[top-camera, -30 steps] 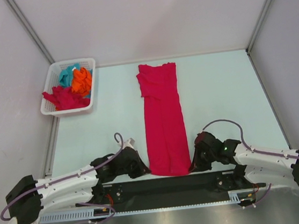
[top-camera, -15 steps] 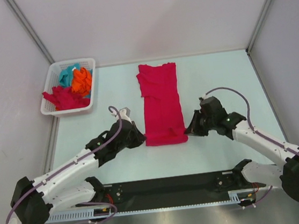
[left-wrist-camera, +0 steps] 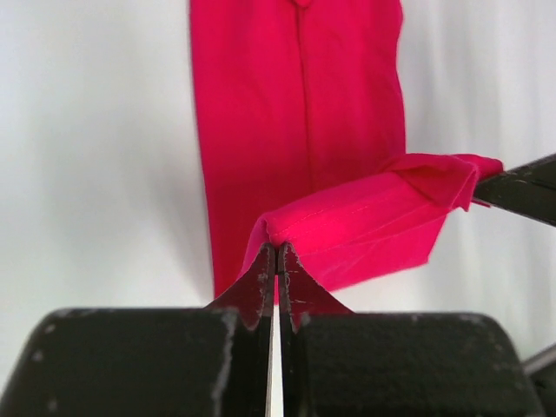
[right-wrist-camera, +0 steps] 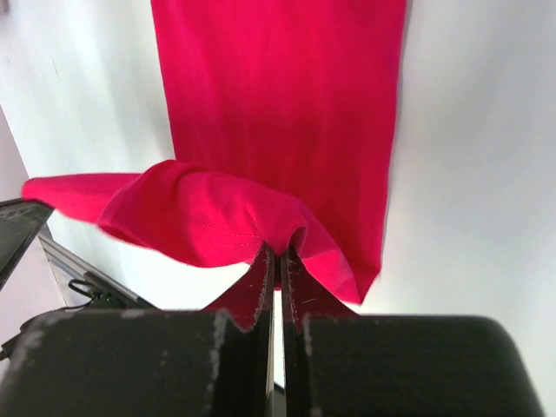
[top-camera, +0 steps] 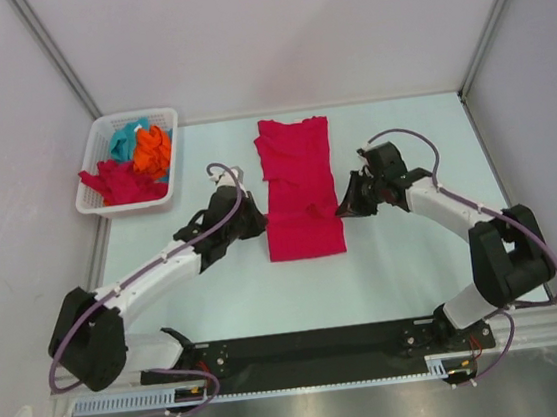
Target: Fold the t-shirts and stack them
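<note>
A crimson red t-shirt (top-camera: 297, 176) lies as a long narrow strip in the middle of the table, its near end lifted and doubled back over itself. My left gripper (top-camera: 259, 217) is shut on the left corner of that hem (left-wrist-camera: 347, 221). My right gripper (top-camera: 342, 207) is shut on the right corner (right-wrist-camera: 217, 217). The hem hangs between them a little above the lower layer. More t-shirts sit in the basket: crimson (top-camera: 119, 181), orange (top-camera: 154, 148) and teal (top-camera: 126, 138).
A white lattice basket (top-camera: 95, 204) stands at the back left by the wall. Grey walls close the table on the left, back and right. A black rail (top-camera: 314, 345) runs along the near edge.
Both grippers have carried the shirt's near hem away from the table's front edge towards the back, so the strip is folded over and looks shorter.
</note>
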### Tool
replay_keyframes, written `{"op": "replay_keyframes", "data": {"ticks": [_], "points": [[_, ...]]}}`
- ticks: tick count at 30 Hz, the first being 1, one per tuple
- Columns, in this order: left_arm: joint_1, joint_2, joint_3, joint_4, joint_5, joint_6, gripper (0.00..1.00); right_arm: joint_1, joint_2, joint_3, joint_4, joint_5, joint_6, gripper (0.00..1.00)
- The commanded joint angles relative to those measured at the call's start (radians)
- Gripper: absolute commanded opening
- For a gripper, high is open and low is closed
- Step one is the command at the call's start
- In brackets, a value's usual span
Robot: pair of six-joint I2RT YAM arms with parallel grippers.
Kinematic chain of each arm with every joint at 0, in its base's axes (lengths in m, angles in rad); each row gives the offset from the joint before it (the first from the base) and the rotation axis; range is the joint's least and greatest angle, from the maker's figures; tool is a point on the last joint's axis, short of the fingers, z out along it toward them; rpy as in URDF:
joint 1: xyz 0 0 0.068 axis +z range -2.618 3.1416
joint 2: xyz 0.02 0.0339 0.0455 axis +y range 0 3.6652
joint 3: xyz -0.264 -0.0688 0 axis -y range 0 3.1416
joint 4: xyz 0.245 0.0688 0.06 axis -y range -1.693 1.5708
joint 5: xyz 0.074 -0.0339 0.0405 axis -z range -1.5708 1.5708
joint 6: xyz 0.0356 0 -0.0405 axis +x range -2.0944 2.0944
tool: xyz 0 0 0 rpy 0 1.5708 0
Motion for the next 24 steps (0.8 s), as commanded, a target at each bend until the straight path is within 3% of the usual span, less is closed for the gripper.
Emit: {"op": "replay_keyframes", "data": {"ticks": [1, 10, 24], "points": [[0.034, 0.089, 0.072, 0.099, 0.013, 0.057, 0.0, -0.029, 0.081, 0.101, 0.019, -0.039, -0.073, 0.0], [0.06, 0.298, 0.19, 0.118, 0.002, 0.091, 0.0, -0.058, 0.249, 0.232, 0.008, -0.036, -0.107, 0.0], [0.081, 0.419, 0.248, 0.128, -0.013, 0.082, 0.0, -0.09, 0.388, 0.375, -0.016, -0.065, -0.142, 0.0]]}}
